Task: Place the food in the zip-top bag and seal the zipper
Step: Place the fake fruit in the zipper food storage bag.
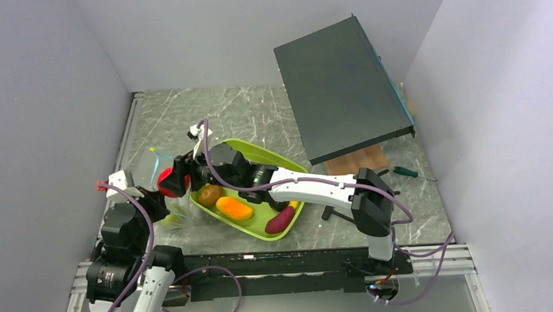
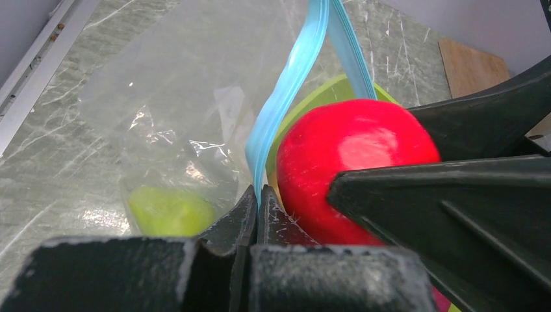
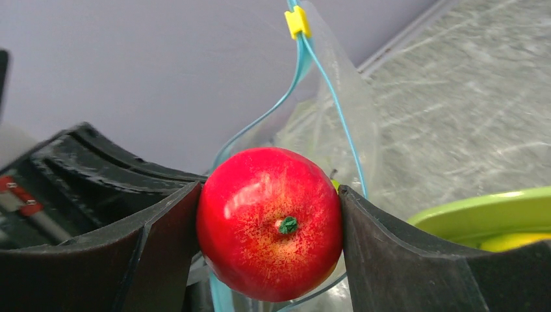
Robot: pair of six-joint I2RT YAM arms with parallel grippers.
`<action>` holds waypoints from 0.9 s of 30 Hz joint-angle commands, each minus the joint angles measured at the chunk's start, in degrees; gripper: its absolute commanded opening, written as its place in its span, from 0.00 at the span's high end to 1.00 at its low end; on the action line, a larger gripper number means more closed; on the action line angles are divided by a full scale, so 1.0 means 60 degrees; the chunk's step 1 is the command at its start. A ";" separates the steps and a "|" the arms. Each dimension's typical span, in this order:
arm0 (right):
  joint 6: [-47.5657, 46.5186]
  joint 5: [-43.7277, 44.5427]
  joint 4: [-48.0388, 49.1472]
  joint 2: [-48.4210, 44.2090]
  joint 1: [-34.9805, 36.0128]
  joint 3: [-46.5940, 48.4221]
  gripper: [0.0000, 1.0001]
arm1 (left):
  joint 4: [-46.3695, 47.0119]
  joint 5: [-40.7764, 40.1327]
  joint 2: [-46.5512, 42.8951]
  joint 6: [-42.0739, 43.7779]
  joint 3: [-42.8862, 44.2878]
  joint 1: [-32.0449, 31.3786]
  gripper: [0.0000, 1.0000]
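One glossy red apple (image 3: 269,224) clamped in right tool (image 3: 268,198), left tool (image 2: 256,211) pinching blue zipper (image 2: 286,84) of clear bag (image 2: 162,97)

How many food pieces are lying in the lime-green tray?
5: a brown piece, an orange piece beside it, a magenta piece at the near end, a dark one beside it, a yellow one seen from the right wrist. The right arm covers part of the tray; more may be hidden.

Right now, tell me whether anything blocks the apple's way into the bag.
Nothing visible does. The right pincer holds the red apple at the mouth of the zip-top bag, and the left pincer pinches the zipper, so its two blue strips stand apart around the apple. Only a green piece lies inside.
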 commanded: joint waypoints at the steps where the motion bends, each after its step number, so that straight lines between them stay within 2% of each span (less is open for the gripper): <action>1: -0.0806 0.1045 -0.0608 -0.0062 0.0195 0.0548 0.82 | 0.0388 0.0034 0.0056 0.0058 0.0055 -0.0031 1.00; 7: -0.1129 0.1222 -0.0655 -0.0186 0.0311 0.0473 0.40 | 0.0386 0.0049 0.0082 0.0050 0.0055 -0.0035 1.00; 10: -0.1133 0.1235 -0.0764 -0.0237 0.0334 0.0469 0.26 | 0.0405 0.0065 0.0097 0.0061 0.0047 -0.0036 1.00; 19: -0.1300 0.1355 -0.0879 -0.0531 0.0388 0.0371 0.11 | 0.0401 0.0062 0.0117 0.0061 0.0041 -0.0027 1.00; 27: -0.1377 0.1346 -0.0787 -0.0903 0.0434 0.0125 0.10 | 0.0386 0.0070 0.0083 0.0054 0.0051 -0.0034 1.00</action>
